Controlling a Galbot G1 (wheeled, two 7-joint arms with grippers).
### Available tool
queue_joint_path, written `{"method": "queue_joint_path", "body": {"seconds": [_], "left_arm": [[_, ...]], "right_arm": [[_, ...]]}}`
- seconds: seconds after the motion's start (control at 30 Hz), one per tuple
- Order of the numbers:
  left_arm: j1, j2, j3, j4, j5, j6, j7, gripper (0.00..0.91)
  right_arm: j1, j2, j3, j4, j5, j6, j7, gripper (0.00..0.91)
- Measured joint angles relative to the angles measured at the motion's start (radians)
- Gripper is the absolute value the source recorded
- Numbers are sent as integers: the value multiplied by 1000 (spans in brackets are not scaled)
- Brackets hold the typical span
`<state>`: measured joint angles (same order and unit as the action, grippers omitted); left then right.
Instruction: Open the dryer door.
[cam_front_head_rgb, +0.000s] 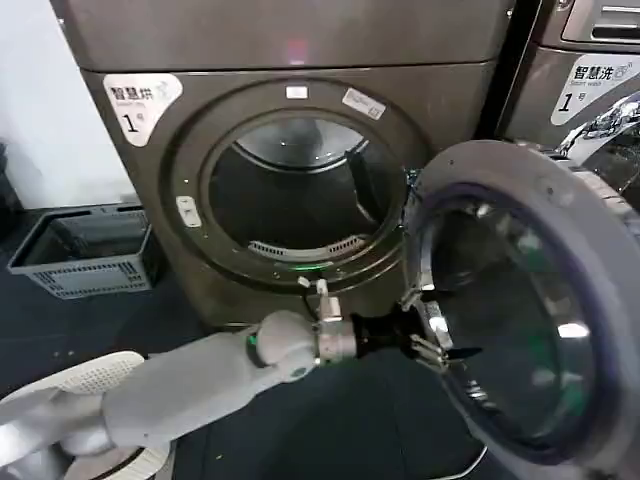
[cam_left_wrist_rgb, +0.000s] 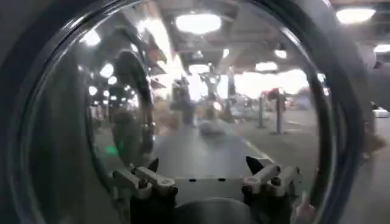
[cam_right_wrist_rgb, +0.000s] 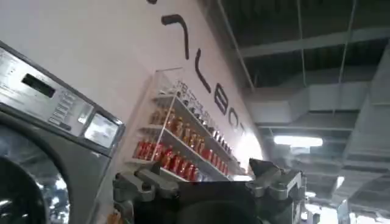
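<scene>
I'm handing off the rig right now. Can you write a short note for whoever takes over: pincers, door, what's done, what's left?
Left pincer: open, at the inner rim of the door, not gripping it.
Right pincer: open, raised and idle, pointing at a wall with shelves.
Door: swung out to the right on its hinge; drum exposed.
Done: door unlatched and open.
Left: probably just pull the left arm clear; push the door wider if needed.

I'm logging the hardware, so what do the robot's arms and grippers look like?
The left arm has smooth light-grey shells, a rounded joint with a green accent, a silver collar and a black wrist. Its left gripper has dark-tipped metallic fingers. The right gripper looks alike.
</scene>
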<state>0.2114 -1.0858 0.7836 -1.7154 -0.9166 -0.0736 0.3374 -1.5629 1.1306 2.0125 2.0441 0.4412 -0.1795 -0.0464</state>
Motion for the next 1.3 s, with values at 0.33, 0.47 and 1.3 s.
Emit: {"method": "queue_joint_path", "body": {"seconds": [0.33, 0.47, 1.3], "left_arm": [[-25, -82, 27, 88, 21, -1, -13, 907], [-25, -114, 27, 124, 31, -2, -16, 907], [-44, -276, 20, 278, 31, -21, -37, 907]], "right_arm": [[-15, -1, 48, 8, -52, -73, 40, 907], [-26, -1, 70, 7, -57, -89, 45, 907], [-32, -6, 100, 2, -68, -93, 42, 907]]}}
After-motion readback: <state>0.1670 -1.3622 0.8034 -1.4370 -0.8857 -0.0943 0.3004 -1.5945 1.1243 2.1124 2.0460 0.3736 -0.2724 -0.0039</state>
